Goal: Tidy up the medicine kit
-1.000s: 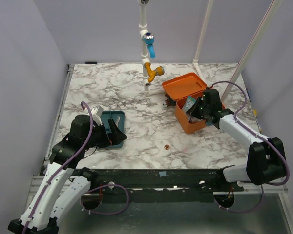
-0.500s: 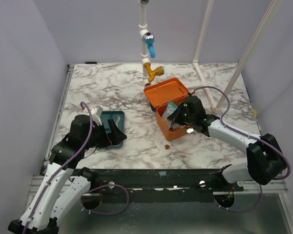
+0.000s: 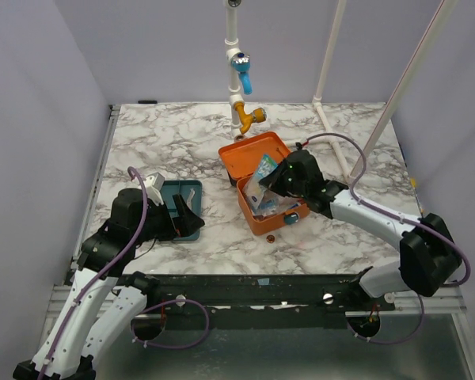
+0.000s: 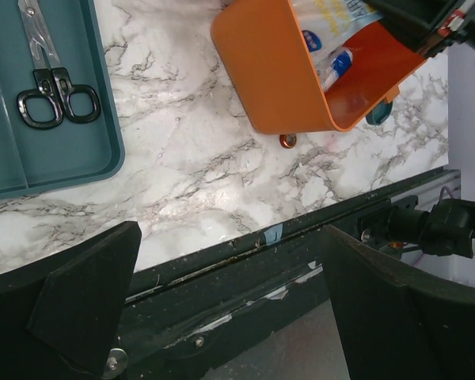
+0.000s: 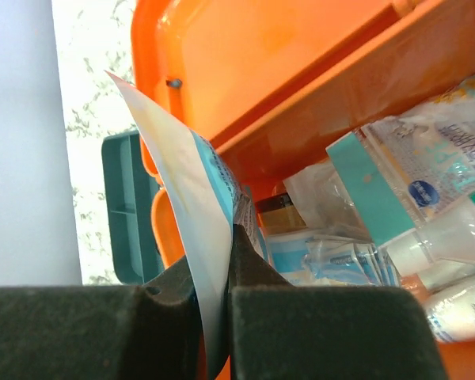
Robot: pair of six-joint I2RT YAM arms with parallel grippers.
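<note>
All of medicine kit point(image 4: 269, 63) in frame in top view

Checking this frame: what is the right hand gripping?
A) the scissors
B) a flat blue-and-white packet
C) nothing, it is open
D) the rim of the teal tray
B: in the right wrist view, the right hand has its two fingers pressed against the sides of a flat blue-and-white packet, at the open orange box.
</note>
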